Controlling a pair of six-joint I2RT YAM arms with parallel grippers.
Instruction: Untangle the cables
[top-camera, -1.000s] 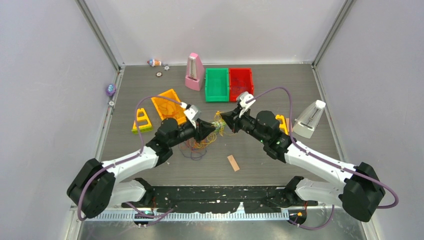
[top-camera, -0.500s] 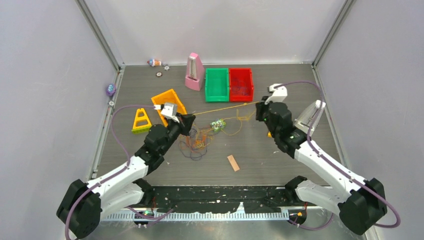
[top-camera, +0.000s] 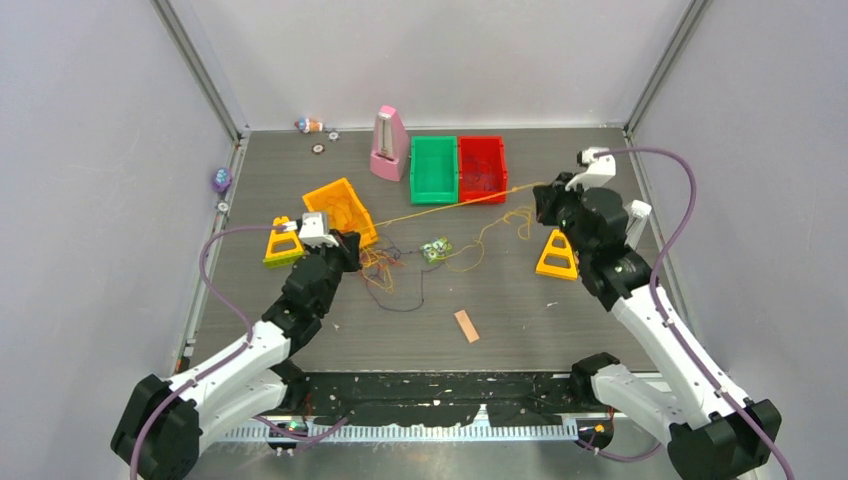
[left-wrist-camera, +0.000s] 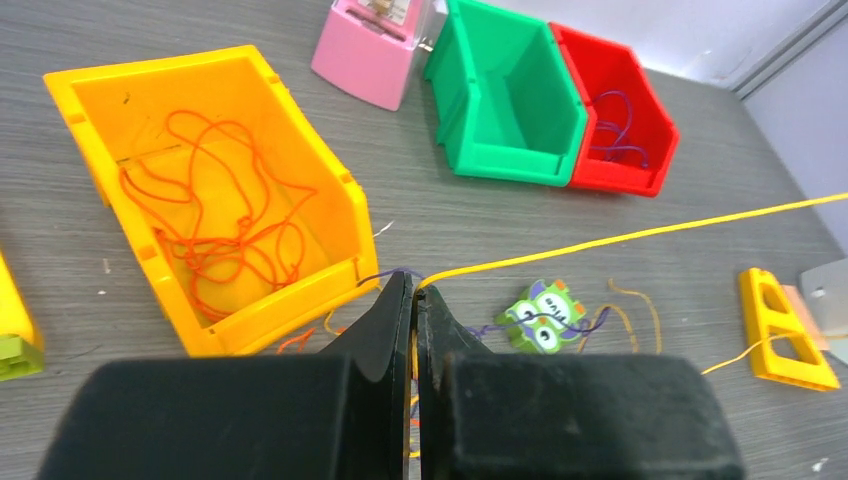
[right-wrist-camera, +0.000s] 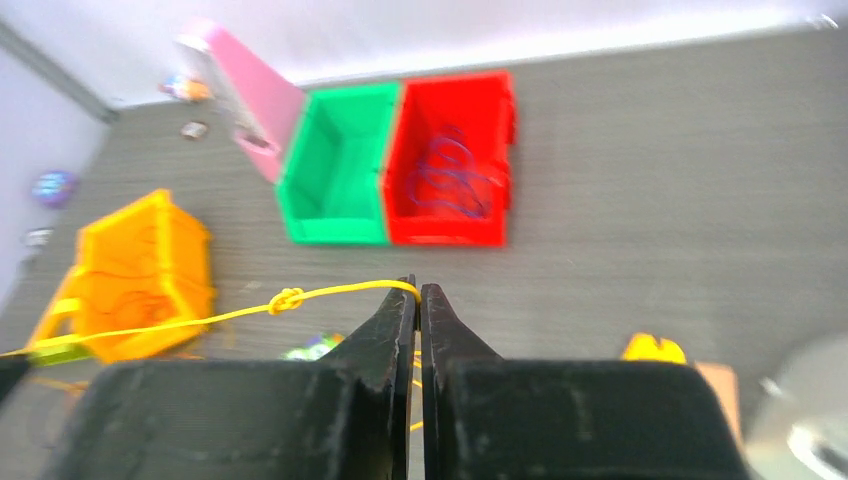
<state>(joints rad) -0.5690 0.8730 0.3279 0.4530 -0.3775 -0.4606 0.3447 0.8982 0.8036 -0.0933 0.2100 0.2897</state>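
A yellow cable (top-camera: 460, 203) runs taut between my two grippers. My left gripper (top-camera: 352, 247) is shut on its left end (left-wrist-camera: 620, 238) next to the orange bin (top-camera: 338, 208). My right gripper (top-camera: 545, 192) is shut on its right end, and a knot (right-wrist-camera: 288, 299) sits on the cable just left of the fingertips. A loose tangle of orange and dark purple cables (top-camera: 392, 272) lies on the table between the arms. A purple strand (left-wrist-camera: 560, 322) crosses the green owl toy (left-wrist-camera: 540, 315).
The orange bin (left-wrist-camera: 215, 200) holds orange cables and the red bin (top-camera: 482, 168) holds purple cables. A green bin (top-camera: 433, 168), a pink metronome (top-camera: 388, 145), two yellow triangle pieces (top-camera: 285, 240) (top-camera: 556, 255), a wooden block (top-camera: 466, 325) and a white metronome (top-camera: 636, 213) stand around.
Both grippers have pulled apart from the middle, left to the left, right to the far right. The yellow cable has been drawn taut and the tangle has spread out.
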